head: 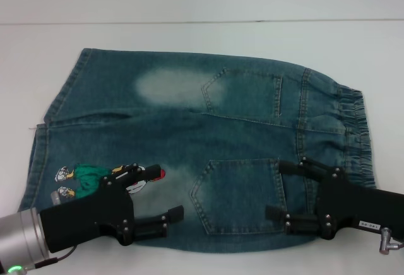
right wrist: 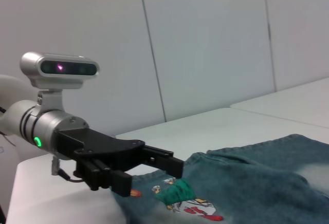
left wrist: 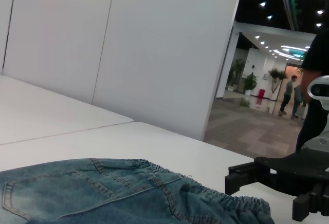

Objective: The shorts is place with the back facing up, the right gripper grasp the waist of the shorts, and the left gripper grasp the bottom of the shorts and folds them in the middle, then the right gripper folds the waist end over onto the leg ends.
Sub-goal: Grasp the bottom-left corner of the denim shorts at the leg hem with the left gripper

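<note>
We see the shorts (head: 202, 149) lying lengthwise between us, leg hems under the left gripper (head: 156, 196), waistband just beyond the right gripper (head: 287, 190), both apparently open and empty.

Faded blue-green denim shorts (head: 208, 142) lie flat, pockets up, gathered waistband toward the right.

even, soft overhead light – faint shadows, mild glare on the white table (head: 202, 4), all views slightly hazy.
</note>
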Action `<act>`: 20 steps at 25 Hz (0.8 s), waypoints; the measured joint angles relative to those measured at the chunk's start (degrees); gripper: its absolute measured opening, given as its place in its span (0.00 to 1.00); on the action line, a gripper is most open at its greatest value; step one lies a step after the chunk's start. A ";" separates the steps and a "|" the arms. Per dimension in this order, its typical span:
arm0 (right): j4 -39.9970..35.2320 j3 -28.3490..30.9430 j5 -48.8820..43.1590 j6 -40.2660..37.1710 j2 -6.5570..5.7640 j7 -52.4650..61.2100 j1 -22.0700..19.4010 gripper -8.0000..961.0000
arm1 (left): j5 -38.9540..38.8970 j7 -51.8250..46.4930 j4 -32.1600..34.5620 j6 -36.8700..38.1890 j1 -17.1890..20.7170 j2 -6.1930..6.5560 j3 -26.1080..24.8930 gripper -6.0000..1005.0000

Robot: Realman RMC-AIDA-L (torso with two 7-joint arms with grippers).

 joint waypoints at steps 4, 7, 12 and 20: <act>0.00 -0.04 -0.82 -0.31 0.31 0.00 0.50 0.98 | -0.01 0.00 0.00 -0.16 0.04 0.00 0.00 0.93; 0.00 -0.03 -1.19 -0.34 0.45 0.01 0.77 0.98 | 0.14 0.00 -0.01 -0.26 0.05 0.00 0.00 0.93; 0.00 0.31 -1.23 -0.67 0.42 0.00 0.68 0.98 | -0.15 -0.33 0.26 1.42 0.34 0.05 -1.46 0.93; 0.00 1.06 -0.93 -1.43 0.00 0.01 -0.44 0.98 | 0.38 -29.09 15.48 8.05 4.09 0.61 -8.64 0.93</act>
